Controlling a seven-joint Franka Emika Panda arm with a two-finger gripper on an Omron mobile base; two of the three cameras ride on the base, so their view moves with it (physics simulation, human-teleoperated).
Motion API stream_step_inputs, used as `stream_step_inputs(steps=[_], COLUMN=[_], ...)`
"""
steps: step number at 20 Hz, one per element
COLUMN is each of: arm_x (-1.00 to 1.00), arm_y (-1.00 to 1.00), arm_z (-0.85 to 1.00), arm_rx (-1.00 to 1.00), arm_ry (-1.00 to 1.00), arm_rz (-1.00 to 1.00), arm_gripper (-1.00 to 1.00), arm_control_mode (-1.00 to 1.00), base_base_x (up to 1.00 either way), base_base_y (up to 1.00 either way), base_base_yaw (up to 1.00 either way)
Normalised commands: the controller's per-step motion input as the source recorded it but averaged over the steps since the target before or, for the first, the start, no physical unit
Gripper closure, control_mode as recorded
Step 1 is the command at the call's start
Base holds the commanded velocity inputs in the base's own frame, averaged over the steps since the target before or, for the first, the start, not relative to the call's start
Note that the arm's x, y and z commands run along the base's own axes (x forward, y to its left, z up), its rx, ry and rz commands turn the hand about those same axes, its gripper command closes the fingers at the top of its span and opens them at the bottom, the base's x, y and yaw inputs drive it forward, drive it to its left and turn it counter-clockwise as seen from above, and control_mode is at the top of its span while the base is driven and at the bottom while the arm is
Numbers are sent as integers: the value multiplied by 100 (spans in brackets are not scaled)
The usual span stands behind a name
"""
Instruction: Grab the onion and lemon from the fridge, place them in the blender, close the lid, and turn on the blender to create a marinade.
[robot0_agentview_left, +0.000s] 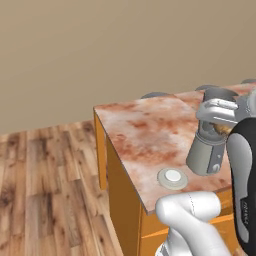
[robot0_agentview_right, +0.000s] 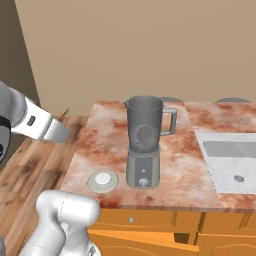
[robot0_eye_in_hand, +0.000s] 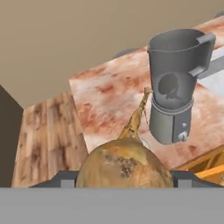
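My gripper (robot0_eye_in_hand: 124, 179) is shut on the onion (robot0_eye_in_hand: 124, 164), a tan-brown bulb whose thin stem points up toward the blender (robot0_eye_in_hand: 175, 87). It hangs to the left of the counter, short of the jar. In the left base view the hand and a sliver of onion (robot0_agentview_left: 223, 129) overlap the blender (robot0_agentview_left: 210, 150). The grey blender (robot0_agentview_right: 145, 145) stands near the counter's front edge with its jar top uncovered. A dim round shape shows inside the jar; I cannot tell whether it is the lemon. The lid (robot0_agentview_right: 103, 180) lies flat on the counter left of the blender's base. The fridge is out of view.
The reddish marble counter (robot0_agentview_right: 190, 175) sits on orange cabinets with drawers below. A white sink (robot0_agentview_right: 235, 165) is set into it at the right. Grey stool tops show behind the far edge. Wooden floor (robot0_agentview_left: 45, 190) lies to the counter's left.
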Motion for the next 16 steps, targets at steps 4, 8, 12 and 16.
stream_step_inputs(steps=[4, 8, 12, 16], arm_x=[28, 36, 39, 53], arm_y=[-48, -43, -50, -67], arm_z=[61, 2, 6, 17], arm_rx=[0, 0, 0, 0], arm_ry=[-25, -25, -15, -1], arm_rz=[-3, -6, 0, 0], arm_gripper=[100, 100, 100, 100], arm_control_mode=[-100, -100, -100, -100], base_base_x=[0, 0, 0, 0], base_base_y=[0, 0, 0, 0], base_base_yaw=[0, 0, 0, 0])
